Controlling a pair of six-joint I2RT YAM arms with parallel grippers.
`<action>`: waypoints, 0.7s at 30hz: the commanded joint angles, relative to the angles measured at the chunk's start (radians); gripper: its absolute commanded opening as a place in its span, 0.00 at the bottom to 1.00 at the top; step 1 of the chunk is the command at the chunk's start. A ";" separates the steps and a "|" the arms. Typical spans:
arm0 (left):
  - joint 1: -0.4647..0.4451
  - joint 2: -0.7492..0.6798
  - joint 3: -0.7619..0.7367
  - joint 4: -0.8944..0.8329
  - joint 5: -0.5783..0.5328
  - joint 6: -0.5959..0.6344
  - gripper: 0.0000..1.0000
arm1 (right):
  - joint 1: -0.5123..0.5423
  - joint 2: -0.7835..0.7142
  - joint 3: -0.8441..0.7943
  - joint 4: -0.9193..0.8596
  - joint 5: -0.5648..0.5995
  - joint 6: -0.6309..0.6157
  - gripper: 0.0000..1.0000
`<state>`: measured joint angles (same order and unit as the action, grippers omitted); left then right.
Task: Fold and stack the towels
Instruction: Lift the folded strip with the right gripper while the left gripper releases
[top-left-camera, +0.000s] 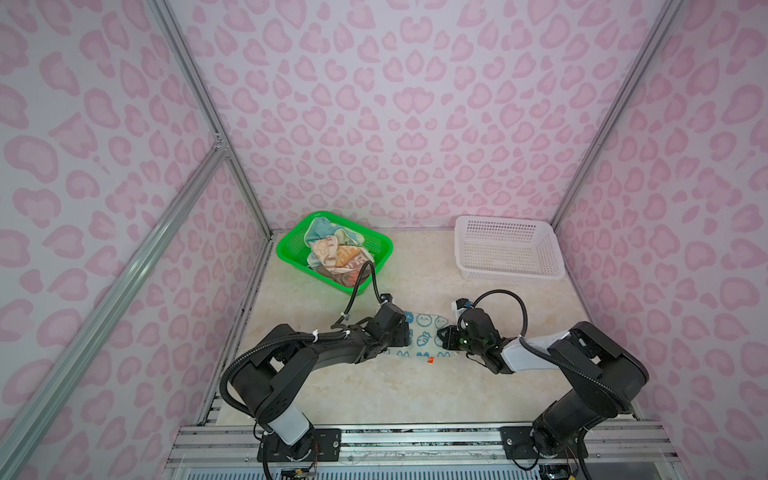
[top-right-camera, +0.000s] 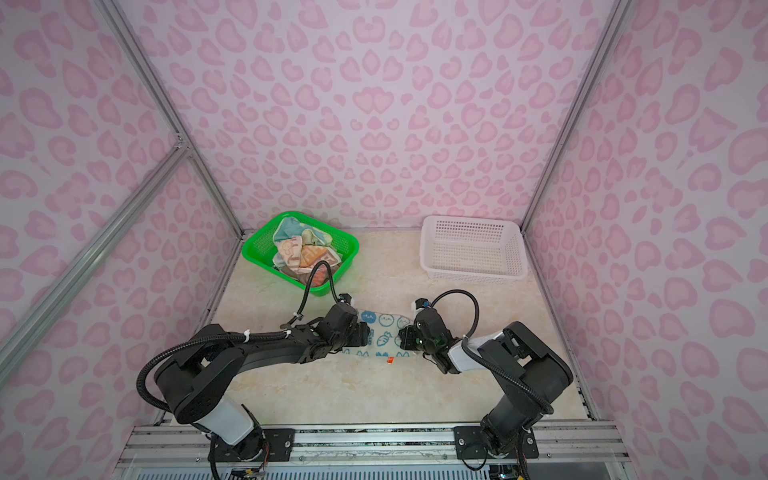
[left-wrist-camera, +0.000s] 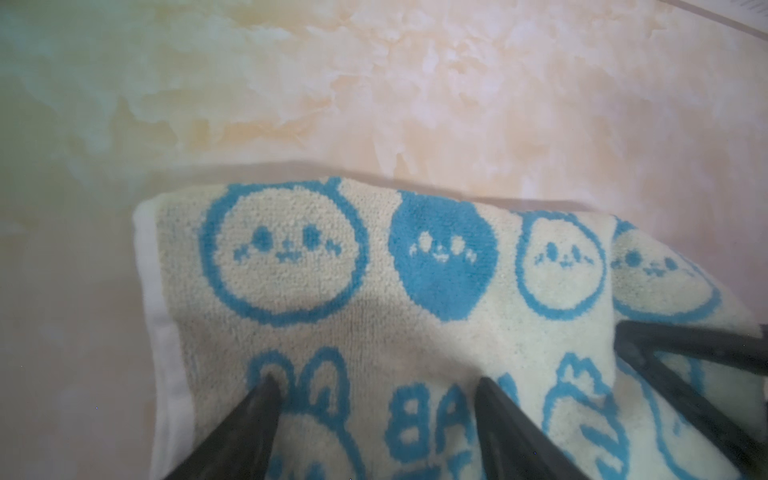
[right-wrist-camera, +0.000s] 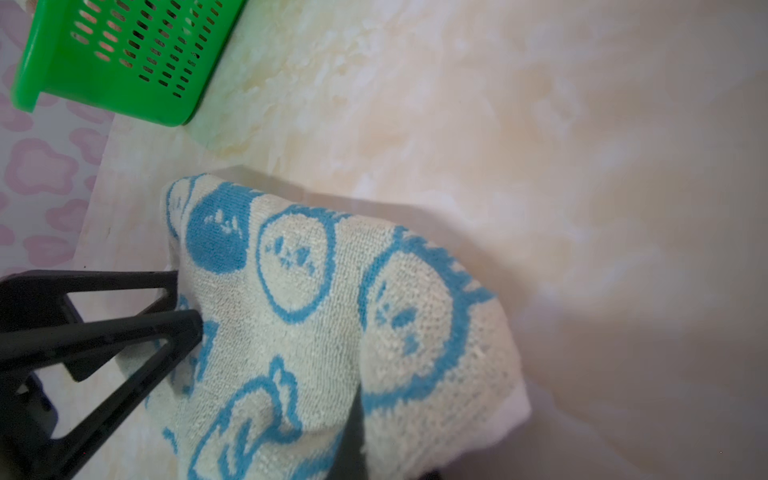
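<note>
Cream towel (top-left-camera: 424, 328) | left end effector (left-wrist-camera: 376, 380) apart, touching it | right end effector (right-wrist-camera: 353, 432) clamped on it

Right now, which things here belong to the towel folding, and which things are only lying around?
Belong to the job: rabbit towel, on the table; crumpled towels, in the green basket.
Only lying around: green basket itself; white basket, back right; small orange bit beside the rabbit towel.
</note>
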<state>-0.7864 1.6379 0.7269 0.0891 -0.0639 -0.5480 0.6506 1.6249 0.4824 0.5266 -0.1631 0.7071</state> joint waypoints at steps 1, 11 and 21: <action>0.005 -0.011 -0.012 -0.052 0.009 -0.009 0.79 | -0.011 0.006 0.052 -0.134 -0.011 -0.063 0.00; 0.005 -0.218 -0.051 0.021 -0.039 0.082 0.98 | -0.086 0.052 0.506 -0.598 0.076 -0.385 0.00; 0.005 -0.398 -0.124 -0.019 -0.138 0.122 0.98 | -0.193 0.357 1.182 -1.031 0.050 -0.622 0.00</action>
<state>-0.7811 1.2644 0.6159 0.0952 -0.1471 -0.4423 0.4774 1.9312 1.5417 -0.3290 -0.1051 0.1860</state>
